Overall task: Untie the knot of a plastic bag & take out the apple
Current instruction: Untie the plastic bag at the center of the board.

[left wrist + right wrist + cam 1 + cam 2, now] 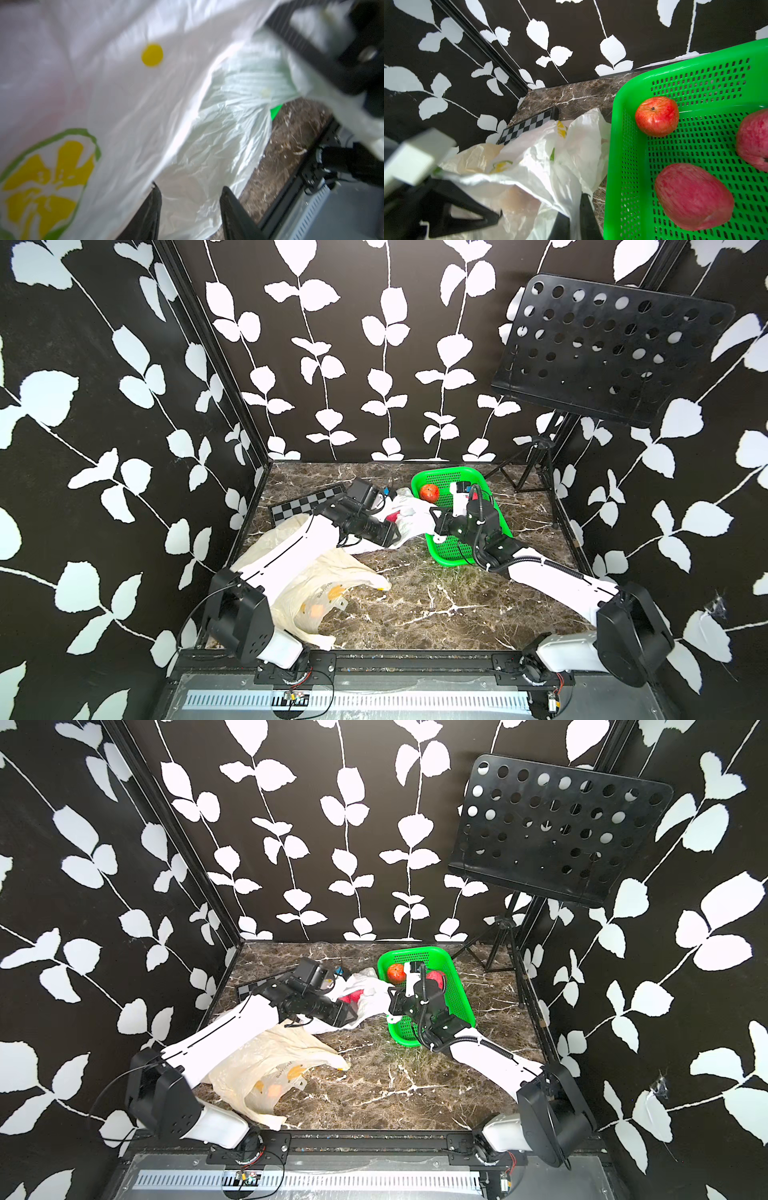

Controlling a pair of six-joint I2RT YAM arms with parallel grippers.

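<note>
Plastic bag (412, 516), nine o'clock of green basket (449, 561), apple (392, 516) showing red inside; right jaws shut on its film, left jaws half-open, gripping nothing; likely mouth-opening step, next needs left reach onto apple

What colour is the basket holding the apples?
The basket is bright green; right wrist view shows it best.
</note>
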